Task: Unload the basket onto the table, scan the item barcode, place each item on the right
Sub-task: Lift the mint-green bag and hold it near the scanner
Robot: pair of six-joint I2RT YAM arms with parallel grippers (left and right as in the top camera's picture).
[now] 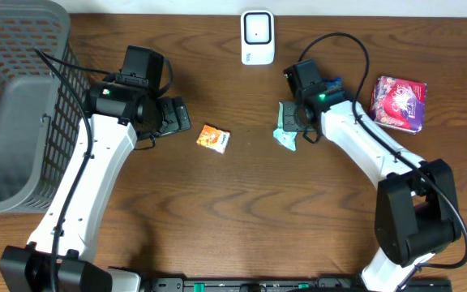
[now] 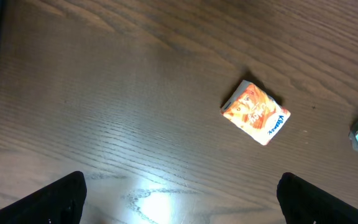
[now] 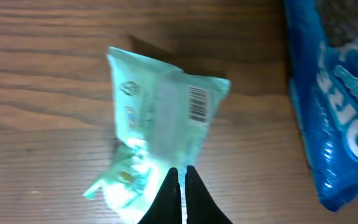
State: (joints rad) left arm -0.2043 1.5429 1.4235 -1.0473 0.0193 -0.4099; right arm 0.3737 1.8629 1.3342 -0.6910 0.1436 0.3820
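A crumpled pale green packet lies on the wood table, its barcode facing up at its far right corner. My right gripper is shut, its tips pinched together on the packet's near edge. From overhead, that packet pokes out under the right gripper. The white scanner stands at the back centre. A small orange packet lies mid-table. My left gripper hovers open just short of the orange packet, nothing between its fingers.
A blue Oreo pack lies right of the green packet. A red and purple packet sits at the far right. A grey mesh basket fills the left edge.
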